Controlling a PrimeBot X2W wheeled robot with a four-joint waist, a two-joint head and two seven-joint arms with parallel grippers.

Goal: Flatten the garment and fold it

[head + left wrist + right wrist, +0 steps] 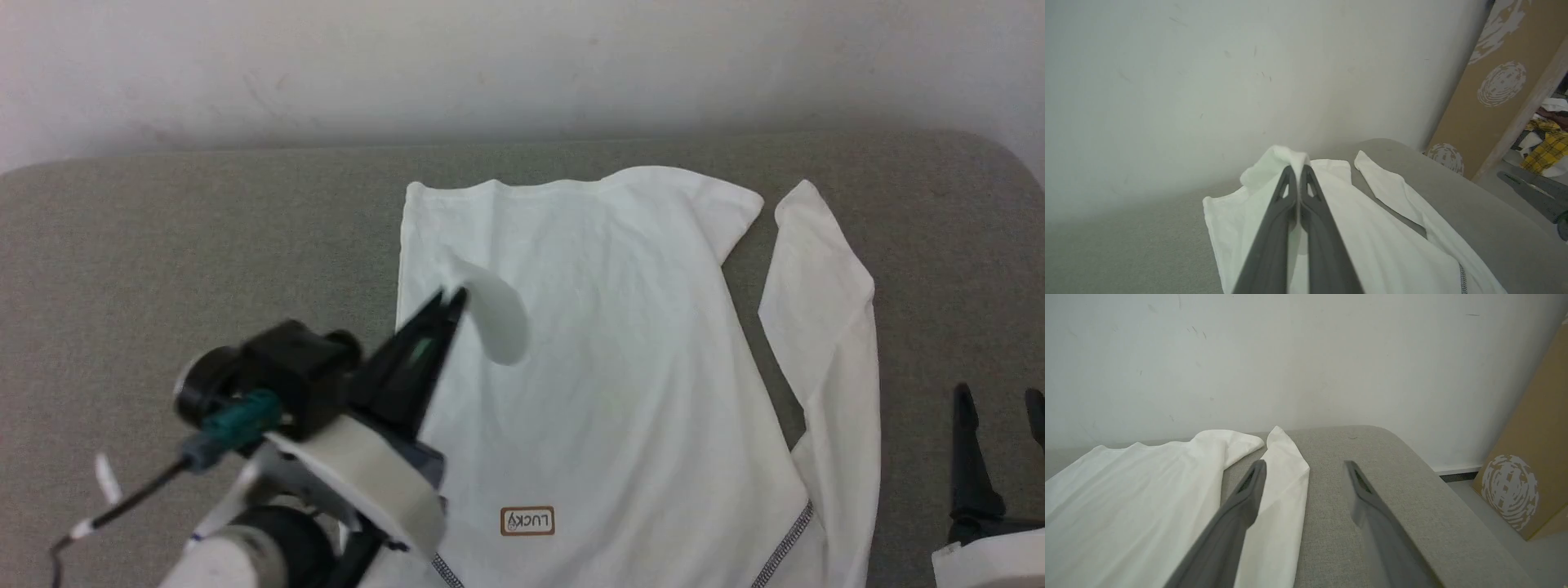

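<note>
- Thin white long-sleeved garment (620, 343): lies spread on the grey padded bench (204, 245), mid-frame in the head view, hem toward the top.
- Left pincer (453, 296): closed on the cuff end of one sleeve (498, 318), held raised over the shirt body, left of centre.
- Right pincer (1000, 400): spread wide and holding nothing, at the lower right.
- Risk (judged): the thin cloth is held only at the tips and may slip free.
- Risk (judged): nothing pins the body, so pulling the sleeve may drag and wrinkle it.
- Risk (judged): the sleeve may land twisted.
- Count: one garment; two sleeves, the other sleeve (824, 286) flat at the right; one brown-bordered chest patch (527, 521); two pincers; one bench.
</note>
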